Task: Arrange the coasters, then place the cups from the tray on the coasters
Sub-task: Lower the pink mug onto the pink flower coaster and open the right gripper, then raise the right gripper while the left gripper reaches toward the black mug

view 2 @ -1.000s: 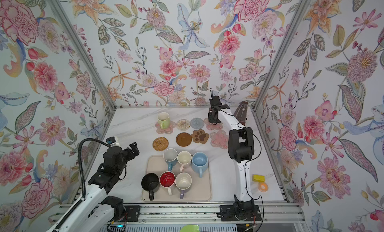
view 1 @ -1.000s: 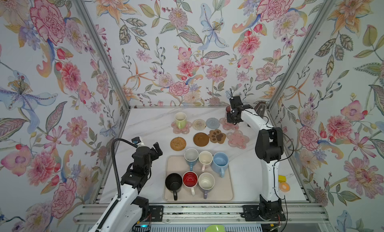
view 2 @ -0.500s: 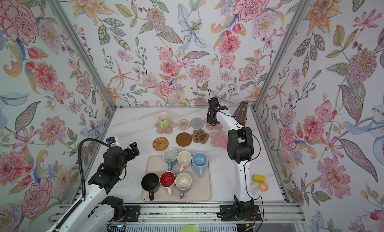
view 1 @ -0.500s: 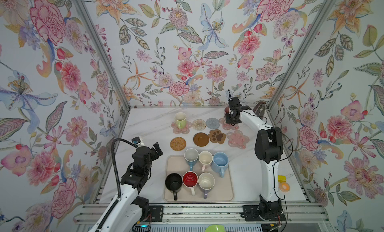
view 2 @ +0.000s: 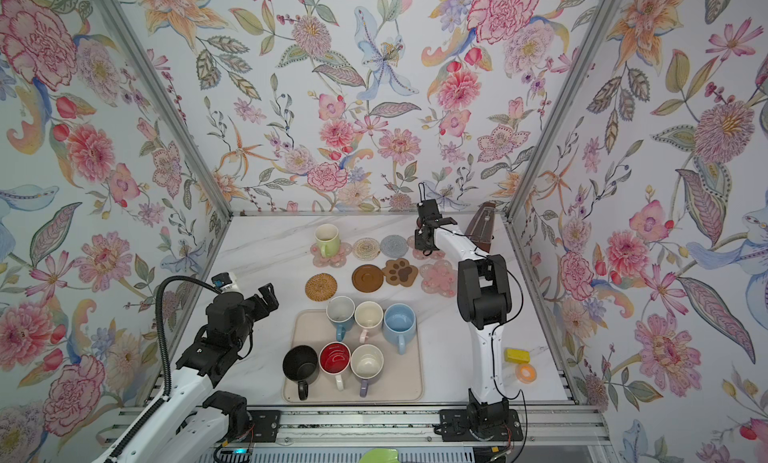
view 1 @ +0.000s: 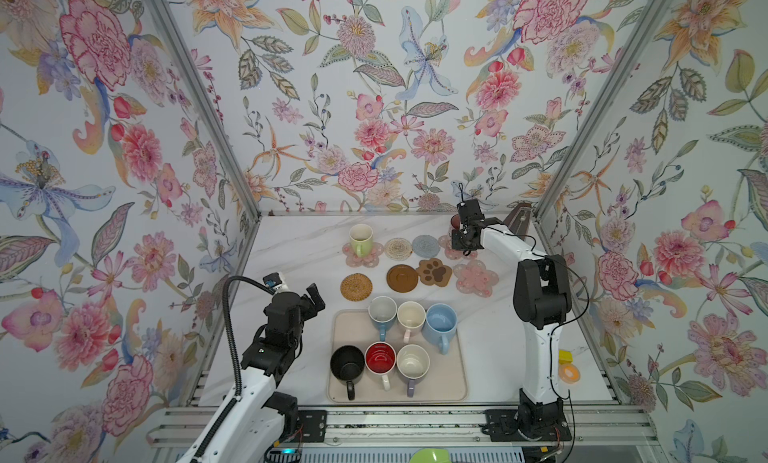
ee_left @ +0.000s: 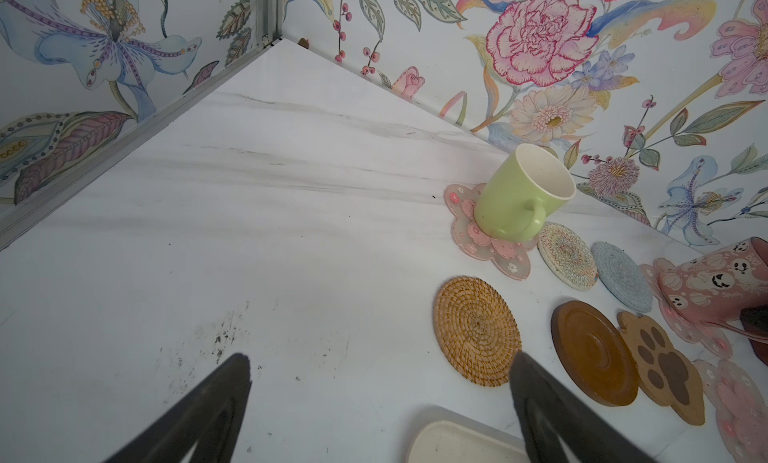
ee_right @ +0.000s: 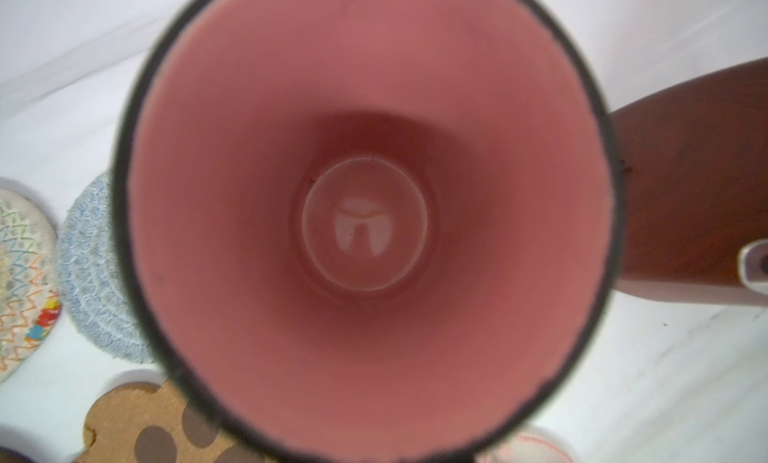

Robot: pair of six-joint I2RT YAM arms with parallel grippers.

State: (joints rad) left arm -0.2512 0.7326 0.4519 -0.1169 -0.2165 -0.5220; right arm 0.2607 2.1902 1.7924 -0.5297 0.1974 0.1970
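Reading no brand anywhere; making out ghost faces and small lettering on the pink cup (ee_left: 706, 282), perhaps "Spooky", too fine to confirm. Holding the left gripper (ee_left: 380, 359) above bare table (ee_left: 291, 232) on a folded arm at front left, just beside the tray (view 1: 351, 328); spreading its jaws wide around nothing, far from the pink cup. Seeing the green cup (view 1: 360, 238) standing on a flower coaster (view 1: 351, 260) at back left. Stretching the right arm up from front right, then far back, wrist bending downward. Seeing the pink cup sitting on the back-right flower coaster (view 1: 464, 255), directly beneath that wrist, filling its camera. Seeing the right gripper (view 1: 460, 237) right at the cup's front side; unable to tell those jaws' state, gripping or loose.
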